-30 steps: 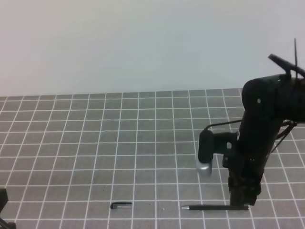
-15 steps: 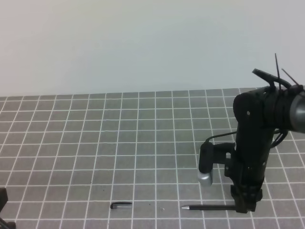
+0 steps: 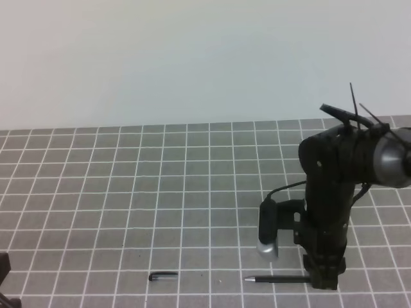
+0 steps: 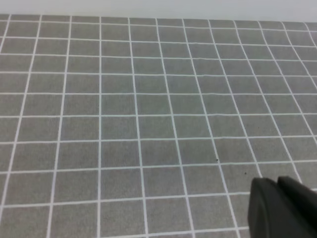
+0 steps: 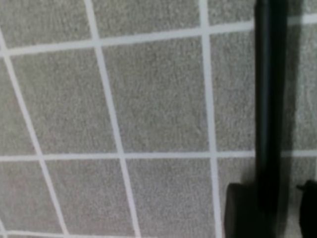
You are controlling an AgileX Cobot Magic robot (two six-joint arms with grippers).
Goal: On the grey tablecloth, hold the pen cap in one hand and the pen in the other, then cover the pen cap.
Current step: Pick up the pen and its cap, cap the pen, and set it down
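The pen lies flat on the grey tablecloth near the front edge, its tip pointing left. My right gripper stands straight down over the pen's right end. In the right wrist view the pen runs between the two fingertips, with a gap still showing on one side, so the gripper is open around it. The pen cap lies alone further left. My left gripper hovers shut and empty over bare cloth.
A dark bit of the left arm shows at the bottom left corner. The right wrist camera housing hangs just above the pen's middle. A plain pale wall rises behind the cloth.
The right arm has swung left and come lower, setting its fingers down around the pen's right end. Pen, cap and left gripper have not moved.
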